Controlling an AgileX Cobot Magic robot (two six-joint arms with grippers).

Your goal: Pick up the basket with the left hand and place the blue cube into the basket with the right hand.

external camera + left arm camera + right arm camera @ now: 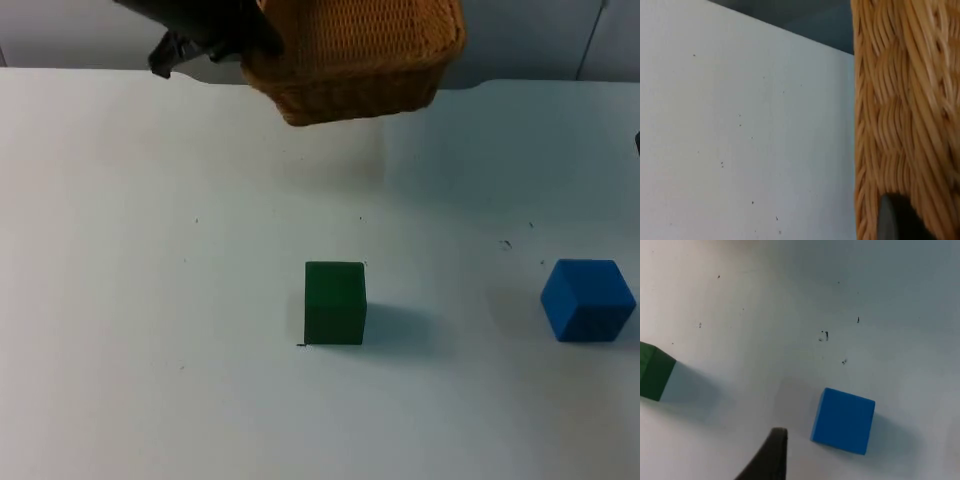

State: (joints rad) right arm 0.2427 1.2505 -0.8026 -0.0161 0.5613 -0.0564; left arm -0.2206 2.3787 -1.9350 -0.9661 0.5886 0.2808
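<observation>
A woven wicker basket (355, 55) hangs above the table's far edge, casting a faint shadow on the table below. My left gripper (240, 42) is shut on its left rim. The basket's weave (905, 110) stands close in the left wrist view. The blue cube (587, 299) rests on the table at the right. In the right wrist view the blue cube (843, 420) lies just beside my right gripper (771, 460), which hovers above the table without touching it.
A green cube (335, 302) stands near the table's middle, and the right wrist view catches the green cube (655, 371) well apart from the blue one. The grey partition wall (560, 40) closes the far side behind the white table (150, 300).
</observation>
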